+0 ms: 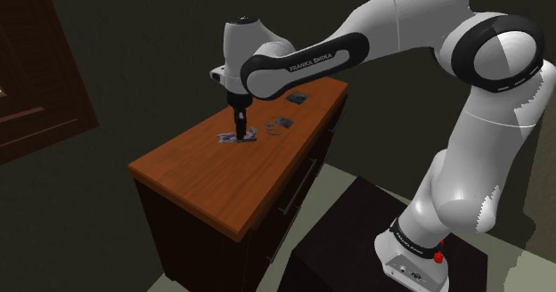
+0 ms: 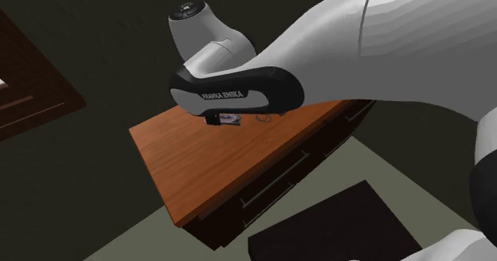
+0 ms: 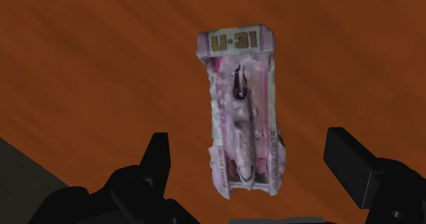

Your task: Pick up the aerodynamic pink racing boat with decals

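Wrist view: one pink boat (image 3: 240, 113) sits untouched between the claw's (image 3: 251, 158) spread fingers (image 3: 158, 158) on one brown counter (image 3: 102, 65); shoulder view: one dark tile (image 1: 297, 96), one grey scrap (image 1: 281, 124) nearby; dark walls (image 1: 134, 32).

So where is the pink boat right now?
In the shoulder view the boat lies on the brown cabinet top, directly under the open gripper, left of a small grey item.

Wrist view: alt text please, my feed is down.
A pink and white racing boat marked U-31 lies on a reddish-brown wooden top. One end sits between the two black fingers of the open end effector, with a gap on each side.
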Controlling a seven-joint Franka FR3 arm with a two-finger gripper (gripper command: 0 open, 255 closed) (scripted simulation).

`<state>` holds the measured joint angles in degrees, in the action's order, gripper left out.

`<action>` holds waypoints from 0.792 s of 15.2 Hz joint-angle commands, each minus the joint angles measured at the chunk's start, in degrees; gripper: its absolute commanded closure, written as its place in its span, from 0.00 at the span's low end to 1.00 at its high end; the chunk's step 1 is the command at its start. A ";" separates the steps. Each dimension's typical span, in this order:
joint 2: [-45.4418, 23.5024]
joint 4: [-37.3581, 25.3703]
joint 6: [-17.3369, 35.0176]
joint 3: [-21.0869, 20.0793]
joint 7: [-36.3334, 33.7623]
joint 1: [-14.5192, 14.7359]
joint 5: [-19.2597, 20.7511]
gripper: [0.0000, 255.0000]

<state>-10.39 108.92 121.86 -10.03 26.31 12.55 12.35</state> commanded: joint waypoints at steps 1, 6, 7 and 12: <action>-0.66 0.92 1.56 0.07 -0.16 -0.01 0.35 0.00; -1.82 2.24 3.95 0.20 -0.81 0.04 0.93 0.00; -1.85 2.15 3.90 0.20 -0.78 0.03 0.92 1.00; -1.82 2.20 3.92 0.20 -0.79 0.03 0.92 1.00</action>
<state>-12.21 111.12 125.78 -9.83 25.52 12.58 13.27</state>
